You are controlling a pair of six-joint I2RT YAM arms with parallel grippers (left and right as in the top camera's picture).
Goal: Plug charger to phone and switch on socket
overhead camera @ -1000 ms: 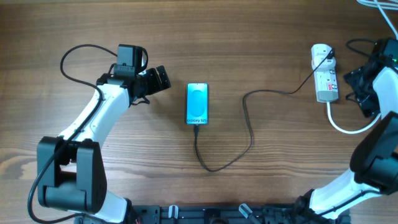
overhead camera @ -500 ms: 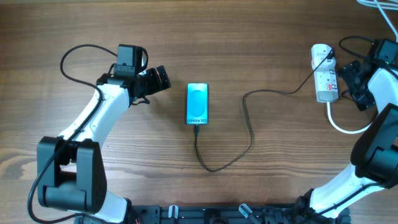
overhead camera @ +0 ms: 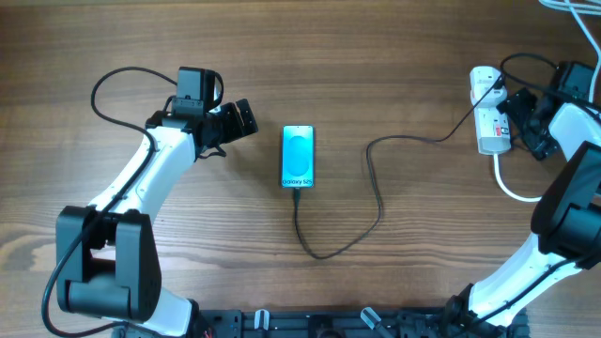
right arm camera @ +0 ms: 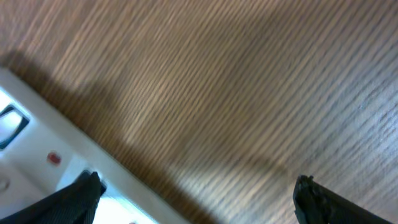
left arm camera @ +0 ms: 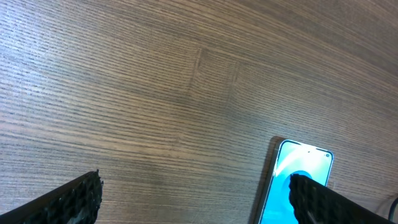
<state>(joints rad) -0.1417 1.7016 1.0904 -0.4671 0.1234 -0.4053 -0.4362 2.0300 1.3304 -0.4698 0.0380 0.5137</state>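
Pincers: right pincer (overhead camera: 526,122) and left pincer (overhead camera: 239,119) both spread wide apart, neither clamped on anything.
Right pincer: well to the right of the phone (overhead camera: 298,157) and a little farther up the tabletop than it. In the right wrist view, one fingertip (right arm camera: 81,196) over the edge of the socket, the other (right arm camera: 317,199) over bare wood. Contact with the casing cannot be told.
Left pincer: just left of the phone, level with its far end, apart from it. In the left wrist view, the phone's upper corner just beside one fingertip (left arm camera: 323,199).
Socket (overhead camera: 491,113): white and oblong, flat on the tabletop, well right of the phone, on the phone's side of the right pincer and just beside it. Small red mark (right arm camera: 54,158) on its face, seen in the right wrist view.
White lead (overhead camera: 512,192): out of the socket's near end, curving away from the phone.
Phone: flat, screen up and lit turquoise, long side running away from the robot, between the two pincers but much nearer the left one.
Charger (overhead camera: 376,188): thin black cable, its tip meeting the phone's near short edge. From there a loop toward the robot, then up to the right of the phone and across to the socket's far end.
Tabletop (overhead camera: 423,56): wood grain, under everything.
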